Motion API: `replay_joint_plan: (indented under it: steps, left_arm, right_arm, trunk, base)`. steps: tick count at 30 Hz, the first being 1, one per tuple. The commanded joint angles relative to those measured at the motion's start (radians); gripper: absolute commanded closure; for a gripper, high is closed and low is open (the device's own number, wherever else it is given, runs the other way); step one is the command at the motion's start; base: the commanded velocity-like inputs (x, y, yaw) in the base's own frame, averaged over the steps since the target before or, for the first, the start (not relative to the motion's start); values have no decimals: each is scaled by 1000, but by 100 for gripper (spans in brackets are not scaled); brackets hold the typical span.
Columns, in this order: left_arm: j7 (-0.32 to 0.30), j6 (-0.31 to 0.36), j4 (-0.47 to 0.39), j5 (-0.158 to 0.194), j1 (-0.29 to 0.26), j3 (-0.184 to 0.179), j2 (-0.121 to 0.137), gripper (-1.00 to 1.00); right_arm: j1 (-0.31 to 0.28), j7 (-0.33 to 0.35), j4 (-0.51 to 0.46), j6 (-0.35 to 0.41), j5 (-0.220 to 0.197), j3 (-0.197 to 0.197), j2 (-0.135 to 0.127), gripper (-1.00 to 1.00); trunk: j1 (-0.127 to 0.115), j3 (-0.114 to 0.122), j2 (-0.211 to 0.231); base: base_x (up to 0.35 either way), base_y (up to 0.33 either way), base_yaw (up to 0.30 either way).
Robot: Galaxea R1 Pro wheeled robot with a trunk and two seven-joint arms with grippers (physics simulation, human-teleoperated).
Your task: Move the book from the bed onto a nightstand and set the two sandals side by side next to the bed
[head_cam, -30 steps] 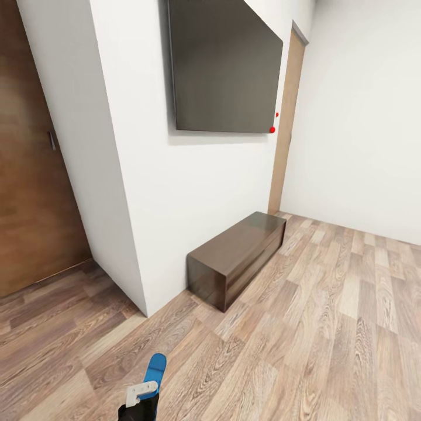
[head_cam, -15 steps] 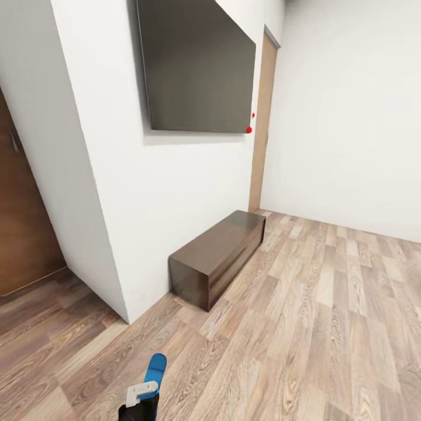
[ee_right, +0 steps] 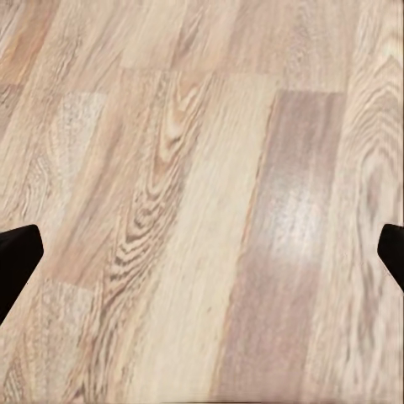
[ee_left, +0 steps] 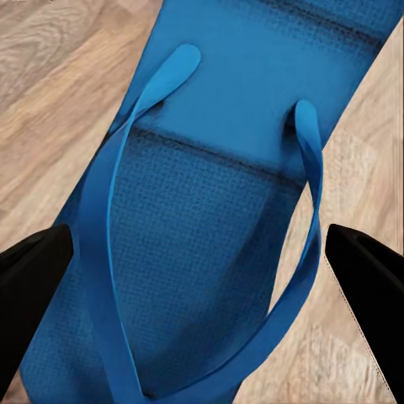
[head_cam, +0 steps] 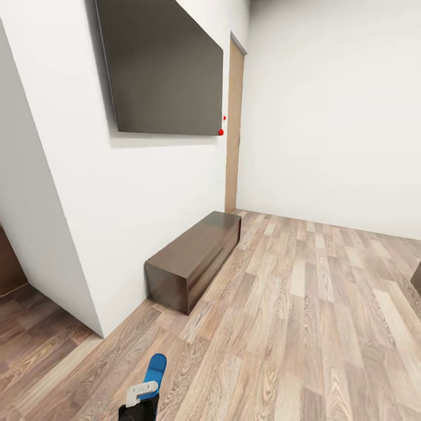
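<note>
One sandal (ee_left: 210, 219) sits in the left gripper (ee_left: 202, 261), the two dark fingertips standing at either edge of the blue sole and apparently clamped on it; seen from the head, its long axis runs forward, away from the robot, low over the plank floor (head_cam: 304, 327). The right gripper (ee_right: 202, 252) hangs empty over bare planks with its tips spread wide. My judgement: the bed lies outside these views, so the base must turn before any placing; ahead stand a low dark cabinet (head_cam: 193, 260) and a wall screen (head_cam: 161, 67).
</note>
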Motion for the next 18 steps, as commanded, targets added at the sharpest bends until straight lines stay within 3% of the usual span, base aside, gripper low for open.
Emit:
replay_joint_plan:
  steps: [1,18]
  left_arm:
    - [-1,-4,1,10,-1,-8,0,100]
    - [-1,-4,1,10,-1,-8,0,100]
  right_arm:
    - [0,6,0,1,-8,-2,0,-100]
    - [0,4,0,1,-13,-2,0,-100]
  trunk:
    - [0,0,0]
    - [0,7,0]
  base:
    - [0,0,-290]
    - [0,0,-299]
